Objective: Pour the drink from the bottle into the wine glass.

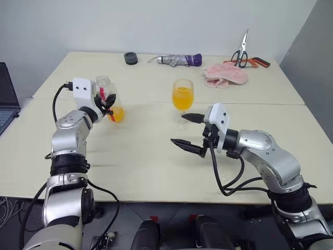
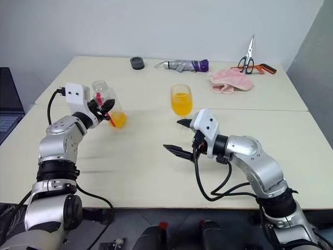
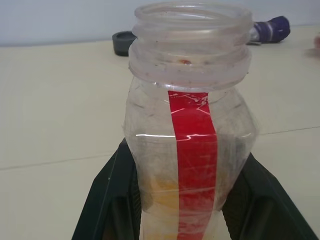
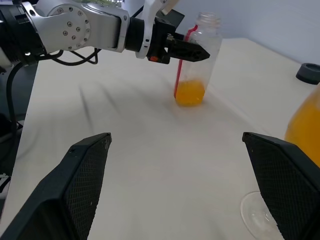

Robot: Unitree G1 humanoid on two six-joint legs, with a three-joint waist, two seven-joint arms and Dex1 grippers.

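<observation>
The left arm reaches forward over the left part of the worktop (image 1: 156, 166), forearm roughly level; its tool (image 1: 105, 101) is clamped on the bottle (image 1: 108, 99), the two black fingers (image 3: 112, 200) pressing the middle to upper body from either side; the bottle stands close to upright with its mouth open and uncapped, the red stripe facing the wrist camera; a small pool of the drink (image 1: 117, 114) sits in its base, and whether the base touches the worktop or hangs just above it cannot be told.

The right arm is bent at the elbow and comes in from the right, its forearm angled toward the middle of the worktop; its tool (image 1: 188, 131) points level and leftward with the fingers (image 4: 85, 175) spread wide and nothing between them; one finger lies just in front of the wine glass's foot, the other nearer the robot, both clear of the glass.

The wine glass (image 1: 182, 99) stands upright near the centre of the worktop, just behind the right tool, its bowl well filled with orange liquid; it is well apart from the bottle, which is off to its left.

Along the far edge lie a small dark round cap (image 1: 131, 58), a folded umbrella (image 1: 179, 60), a pink cloth (image 1: 225, 76) and scissors (image 1: 242, 52); a laptop (image 1: 6, 99) shows at the left margin.
</observation>
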